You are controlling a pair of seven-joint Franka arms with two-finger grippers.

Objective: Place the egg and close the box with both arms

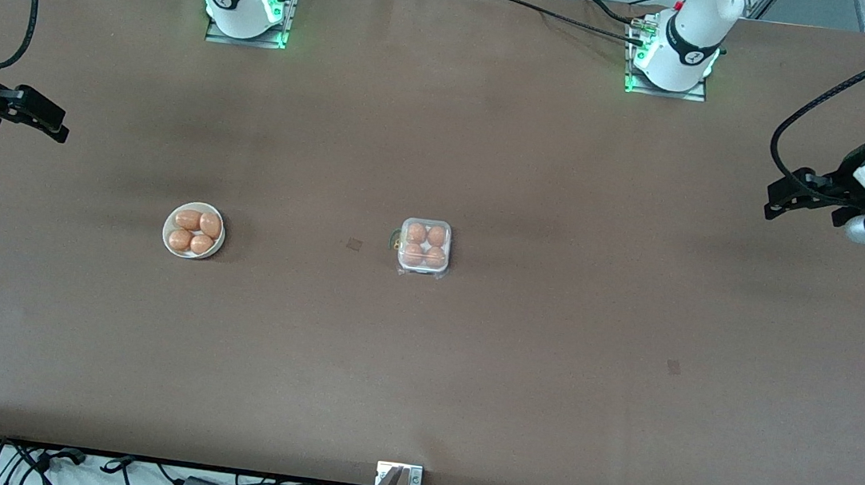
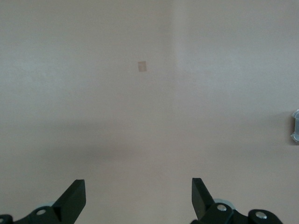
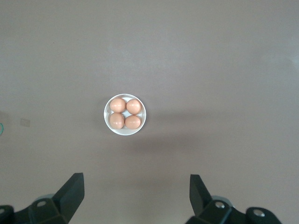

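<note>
The box (image 1: 424, 247) sits near the middle of the table (image 1: 467, 375) with its clear lid down over four eggs, one per cup. A white bowl (image 1: 193, 230) holding four more eggs lies toward the right arm's end, well apart from the box. The left gripper (image 1: 776, 205) hangs over the table's left-arm end, fingers (image 2: 74, 198) spread and empty. The right gripper (image 1: 51, 124) hangs over the right-arm end, likewise spread and empty, with the bowl in its wrist view.

The box (image 2: 295, 126) shows only as a sliver cut off at the left wrist view's middle right edge. In the front view, both arms run off the side edges
</note>
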